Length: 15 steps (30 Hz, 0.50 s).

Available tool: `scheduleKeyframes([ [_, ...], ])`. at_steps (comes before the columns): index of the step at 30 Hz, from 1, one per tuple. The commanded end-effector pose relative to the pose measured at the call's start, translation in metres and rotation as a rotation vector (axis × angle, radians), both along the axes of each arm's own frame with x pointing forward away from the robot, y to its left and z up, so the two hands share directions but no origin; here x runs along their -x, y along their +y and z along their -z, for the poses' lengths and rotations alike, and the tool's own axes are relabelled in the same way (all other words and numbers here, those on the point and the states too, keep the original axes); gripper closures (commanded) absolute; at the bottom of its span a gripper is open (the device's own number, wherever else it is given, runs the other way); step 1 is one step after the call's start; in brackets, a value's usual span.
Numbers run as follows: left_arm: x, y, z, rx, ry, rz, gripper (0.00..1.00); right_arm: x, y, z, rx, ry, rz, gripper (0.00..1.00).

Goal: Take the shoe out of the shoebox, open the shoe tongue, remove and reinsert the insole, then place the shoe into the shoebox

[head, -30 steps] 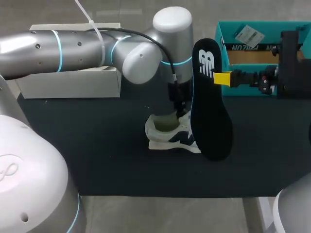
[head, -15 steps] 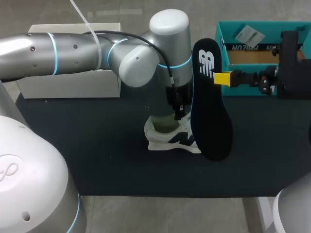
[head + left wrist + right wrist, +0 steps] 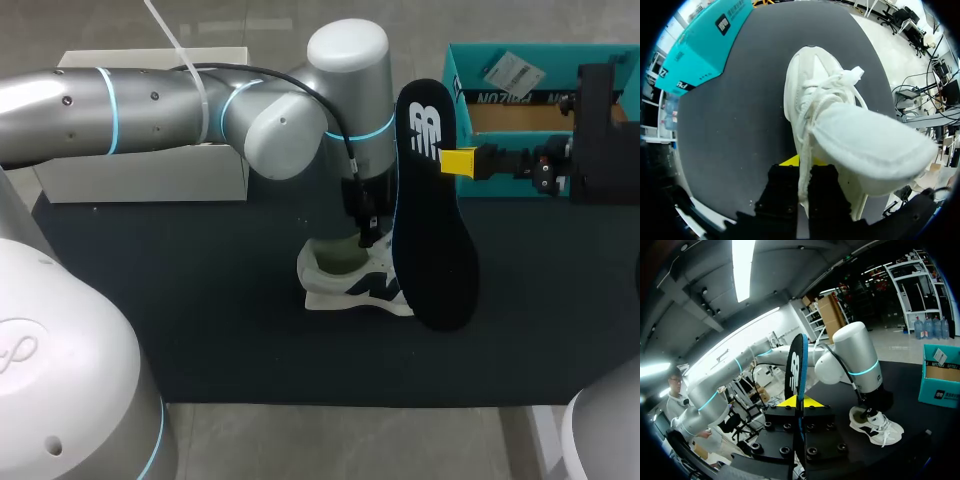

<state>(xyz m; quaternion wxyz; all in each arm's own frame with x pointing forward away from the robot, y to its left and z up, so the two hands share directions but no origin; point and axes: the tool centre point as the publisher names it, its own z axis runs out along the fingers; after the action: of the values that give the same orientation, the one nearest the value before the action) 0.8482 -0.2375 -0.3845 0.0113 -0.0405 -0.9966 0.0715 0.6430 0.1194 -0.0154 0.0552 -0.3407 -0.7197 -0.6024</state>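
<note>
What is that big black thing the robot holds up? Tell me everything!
That is the shoe's insole. It is black, thin and foot-shaped, with a white logo near its top end, and looks like soft foam. It is out of the white shoe and stands almost upright. The right gripper pinches its edge near the top. Its lower end hangs beside the shoe; whether they touch is unclear.

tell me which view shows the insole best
The head view: the insole shows its whole printed face, hanging upright from the right pincer. The right wrist view sees it only edge-on in that pincer. The left wrist view shows only the shoe, no insole.
</note>
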Motion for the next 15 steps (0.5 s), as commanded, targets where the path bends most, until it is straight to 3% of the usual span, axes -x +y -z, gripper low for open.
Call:
scheduleKeyframes([
  [1, -0.004, 0.001, -0.004, 0.007, 0.017, 0.097, 1.00, -0.001, 0.003, 0.000, 0.001, 0.001, 0.002, 1.00],
  [8, -0.011, -0.004, -0.010, -0.031, 0.081, 0.381, 1.00, -0.001, 0.003, 0.000, 0.001, 0.001, 0.002, 1.00],
  [11, -0.013, 0.003, -0.020, 0.032, 0.074, 0.515, 1.00, -0.001, 0.003, 0.000, 0.001, 0.001, 0.002, 1.00],
  [15, -0.018, 0.013, -0.031, 0.194, 0.095, 0.785, 1.00, -0.001, 0.003, 0.000, 0.001, 0.001, 0.002, 1.00],
])
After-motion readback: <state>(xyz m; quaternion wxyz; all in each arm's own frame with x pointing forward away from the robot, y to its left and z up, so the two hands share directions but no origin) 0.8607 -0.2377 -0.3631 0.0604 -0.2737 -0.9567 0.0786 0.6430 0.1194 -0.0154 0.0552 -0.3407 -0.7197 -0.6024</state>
